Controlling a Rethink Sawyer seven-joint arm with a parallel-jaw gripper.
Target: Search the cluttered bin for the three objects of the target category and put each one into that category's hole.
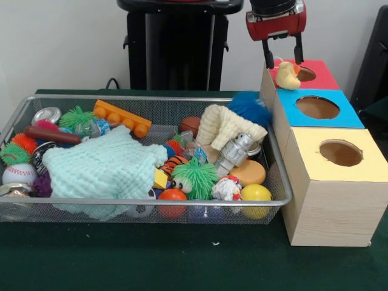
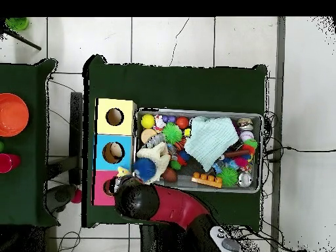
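Observation:
The wire mesh bin [image 1: 151, 97] sits on the green table and is full of toys; it also shows in the overhead view [image 2: 198, 111]. To its right stand three wooden boxes, each with a hole: red top [image 1: 321, 77], blue top [image 1: 339, 114], yellow top [image 1: 364, 167]. A yellow rubber duck [image 1: 287, 77] rests on the red top beside its hole. My gripper [image 1: 282, 59] hangs open just above the duck, one finger on each side, not gripping it. In the overhead view the duck [image 2: 122, 172] peeks out beside the arm.
The bin holds a mint cloth [image 1: 100, 167], a cream cloth [image 1: 227, 127], an orange brick [image 1: 121, 118], a blue fuzzy ball [image 1: 248, 108], a green spiky ball [image 1: 194, 176] and a yellow ball [image 1: 256, 194]. A side table carries an orange bowl [image 2: 12, 113].

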